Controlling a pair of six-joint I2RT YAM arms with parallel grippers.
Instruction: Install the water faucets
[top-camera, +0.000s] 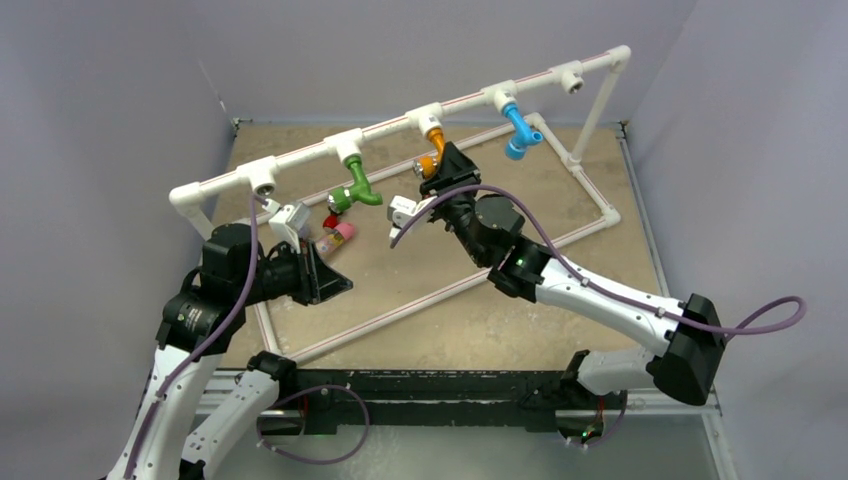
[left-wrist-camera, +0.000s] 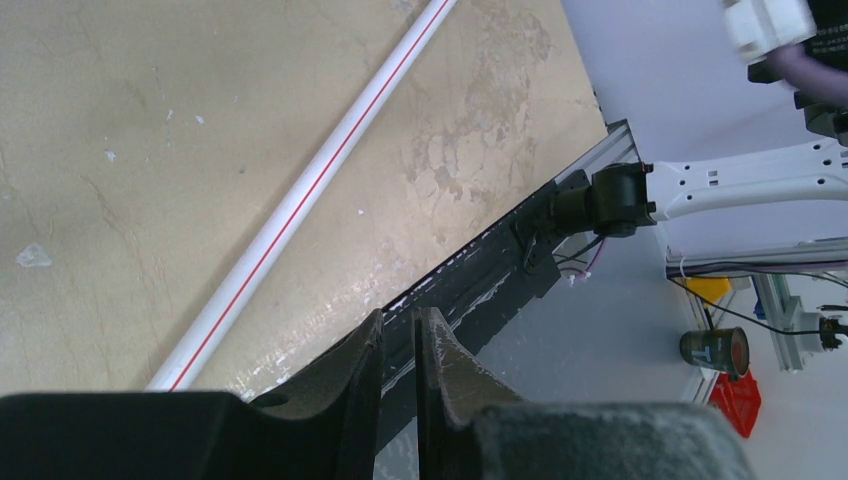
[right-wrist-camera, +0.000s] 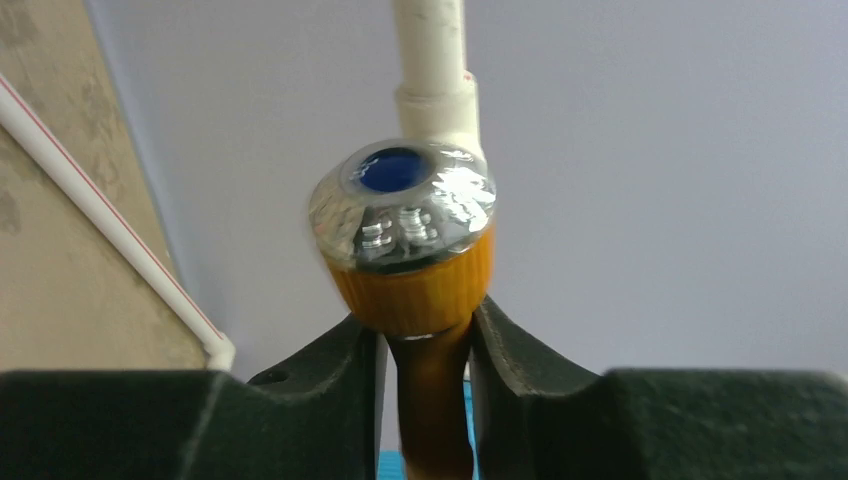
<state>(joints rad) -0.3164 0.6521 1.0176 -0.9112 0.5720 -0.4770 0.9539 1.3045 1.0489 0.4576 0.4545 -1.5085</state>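
Seen from above, there are four faucets. The green faucet (top-camera: 356, 186), orange faucet (top-camera: 435, 140) and blue faucet (top-camera: 518, 128) hang from the middle three of five tee sockets on the white pipe rail (top-camera: 300, 160). A pink faucet (top-camera: 343, 233) lies on the desk (top-camera: 480, 310). Only the right wrist view shows the right hand (right-wrist-camera: 425, 335) clamping the orange faucet (right-wrist-camera: 410, 285) below its silver cap. The left hand (left-wrist-camera: 400, 325) is narrowed to a slit, holding nothing.

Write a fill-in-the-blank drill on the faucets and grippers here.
1. The faucet held in the right gripper is coloured ___.
2. The blue faucet hangs on the pipe rail to the ___ of the green faucet.
3. The left gripper is shut and holds ___.
Missing words: orange; right; nothing.
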